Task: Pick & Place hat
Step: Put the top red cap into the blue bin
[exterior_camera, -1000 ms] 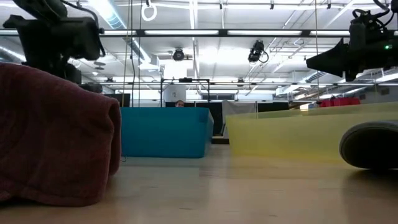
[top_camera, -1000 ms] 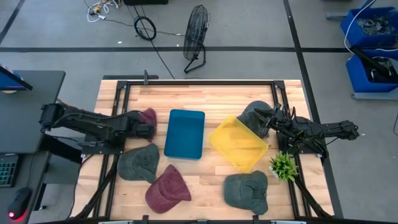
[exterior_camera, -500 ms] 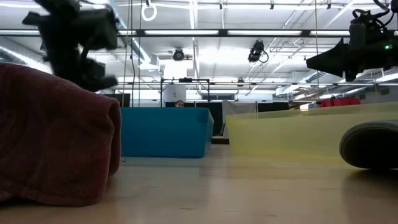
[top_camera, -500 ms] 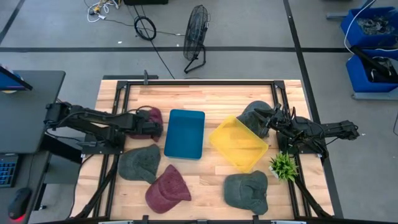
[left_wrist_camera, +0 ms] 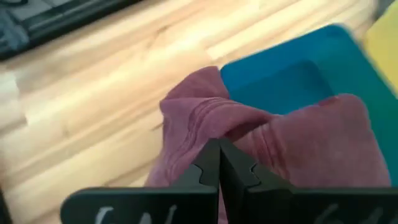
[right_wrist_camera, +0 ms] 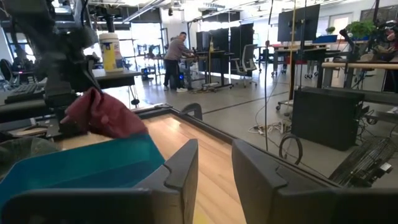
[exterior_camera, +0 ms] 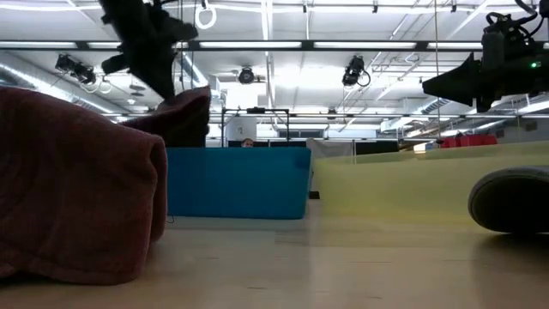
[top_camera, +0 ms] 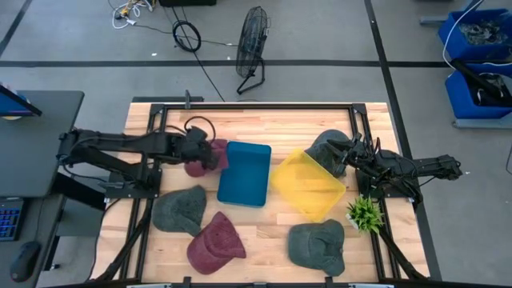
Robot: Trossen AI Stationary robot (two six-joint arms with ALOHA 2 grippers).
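Left gripper, arm outstretched, clamps a maroon hat left of centre; two maroon hats, three grey.

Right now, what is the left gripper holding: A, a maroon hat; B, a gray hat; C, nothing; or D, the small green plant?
A: the left gripper is pinched shut on a maroon hat, lifted beside the blue bin.

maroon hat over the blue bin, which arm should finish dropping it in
Left. The left gripper is shut on the maroon hat at the blue bin edge; the right gripper sits open beyond the yellow bin.
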